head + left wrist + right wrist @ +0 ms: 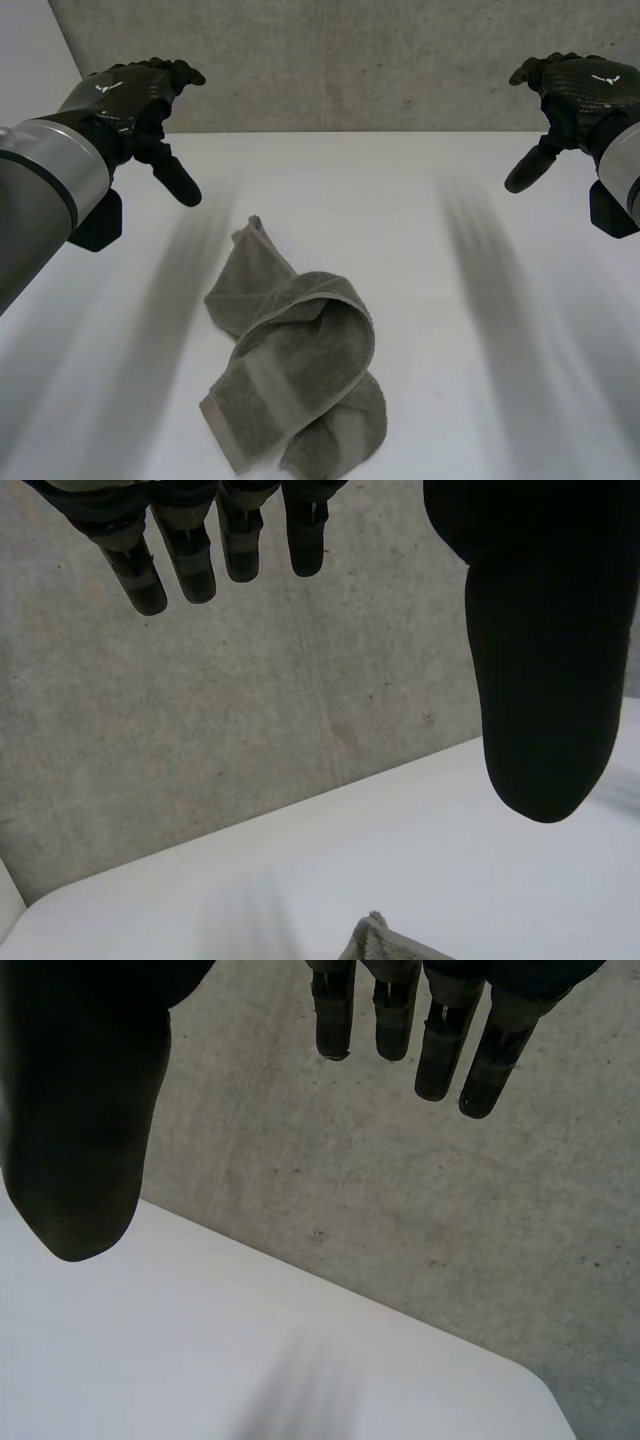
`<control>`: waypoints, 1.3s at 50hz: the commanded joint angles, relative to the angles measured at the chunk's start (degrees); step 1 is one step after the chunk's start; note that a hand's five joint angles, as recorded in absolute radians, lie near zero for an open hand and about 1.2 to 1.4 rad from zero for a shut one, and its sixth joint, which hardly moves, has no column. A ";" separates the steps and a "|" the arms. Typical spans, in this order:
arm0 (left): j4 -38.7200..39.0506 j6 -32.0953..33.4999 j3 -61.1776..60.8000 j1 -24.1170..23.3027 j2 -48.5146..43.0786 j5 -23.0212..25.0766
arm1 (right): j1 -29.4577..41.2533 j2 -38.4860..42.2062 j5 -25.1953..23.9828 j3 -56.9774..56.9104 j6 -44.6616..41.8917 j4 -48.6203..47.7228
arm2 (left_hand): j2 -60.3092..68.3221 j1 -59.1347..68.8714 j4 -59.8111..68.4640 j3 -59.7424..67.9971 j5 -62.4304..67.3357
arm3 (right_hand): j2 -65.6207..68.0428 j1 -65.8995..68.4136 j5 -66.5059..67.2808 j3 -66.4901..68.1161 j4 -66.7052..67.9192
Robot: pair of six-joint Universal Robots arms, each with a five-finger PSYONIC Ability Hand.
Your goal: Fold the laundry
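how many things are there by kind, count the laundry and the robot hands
grey towel: 1
black hands: 2 (left hand, right hand, both open, above the table, holding nothing)
total: 3

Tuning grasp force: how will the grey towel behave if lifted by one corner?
Probably floppy: the towel lies in soft twisted folds, so it should sag and unfurl. Its fuzzy pile looks grippy, so slipping seems unlikely.

The towel [300, 360] is coloured plain grey-green and is crossed by a paler band near one end. The bench [480, 330] is finished white, the wall [350, 60] speckled grey. The left hand [125, 100] and right hand [585, 85] are covered in black, each marked by a small white emblem.
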 commanded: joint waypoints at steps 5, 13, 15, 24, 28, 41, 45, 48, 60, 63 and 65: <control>0.51 -0.77 -8.27 -0.07 1.62 0.11 | -0.09 0.05 -4.42 -0.10 0.82 6.27 | 0.45 0.08 0.53 0.34 -1.57 | -4.03 -3.26 -3.38 -3.77 -4.56; 7.88 -0.85 -19.70 -0.42 2.42 0.19 | -0.09 0.84 -11.18 4.47 9.52 9.79 | 0.61 0.25 0.70 0.50 -1.40 | -4.03 -3.26 -3.38 -3.77 -4.56; 9.99 -0.77 -21.99 -0.68 2.42 0.19 | -0.09 1.89 -13.98 6.84 13.54 9.96 | 0.61 0.25 0.70 0.51 -1.40 | -4.03 -3.26 -3.38 -3.77 -4.56; 18.35 -0.94 -30.97 -5.77 -1.00 3.53 | 5.09 6.12 -19.62 14.05 22.70 9.26 | 0.61 0.25 0.70 0.51 -1.40 | -4.03 -3.26 -3.38 -3.77 -4.56; 19.50 -1.21 -32.03 -6.66 -2.32 4.06 | 8.43 9.01 -19.53 16.68 24.98 6.55 | 0.61 0.25 0.70 0.51 -1.40 | -4.03 -3.26 -3.38 -3.77 -4.56; 27.06 -0.68 -32.12 -7.36 -8.39 3.62 | 14.93 17.53 -16.56 15.64 29.90 1.36 | 1.79 1.43 1.87 1.68 -0.22 | -4.03 -3.26 -3.38 -3.77 -4.56; 29.69 -0.50 -31.68 -7.36 -9.97 3.53 | 15.38 19.13 -14.08 14.85 30.35 -0.14 | 2.96 2.60 3.05 2.85 0.95 | -4.03 -3.26 -3.38 -3.77 -4.56; 29.96 -0.50 -31.42 -7.28 -10.67 3.45 | 15.47 20.36 -12.85 14.32 30.87 -1.29 | 3.14 2.77 3.22 3.03 1.12 | -4.03 -3.26 -3.38 -3.77 -4.56; 29.52 -1.03 -31.24 -6.84 -8.39 3.53 | 15.64 22.38 -12.24 13.62 33.06 -4.62 | 3.81 3.44 3.89 3.70 1.80 | -2.28 -1.51 -1.63 -2.03 -2.82; 29.52 -0.94 -30.89 -6.93 -7.08 3.71 | 15.64 22.20 -12.24 13.18 34.30 -5.06 | 3.81 3.44 3.89 3.70 1.80 | 0.59 1.36 1.24 0.84 0.06; 29.52 -0.94 -30.54 -7.01 -6.81 3.71 | 15.55 22.03 -12.32 12.74 34.48 -4.98 | 3.81 3.44 3.89 3.70 1.80 | 0.93 1.70 1.58 1.18 0.40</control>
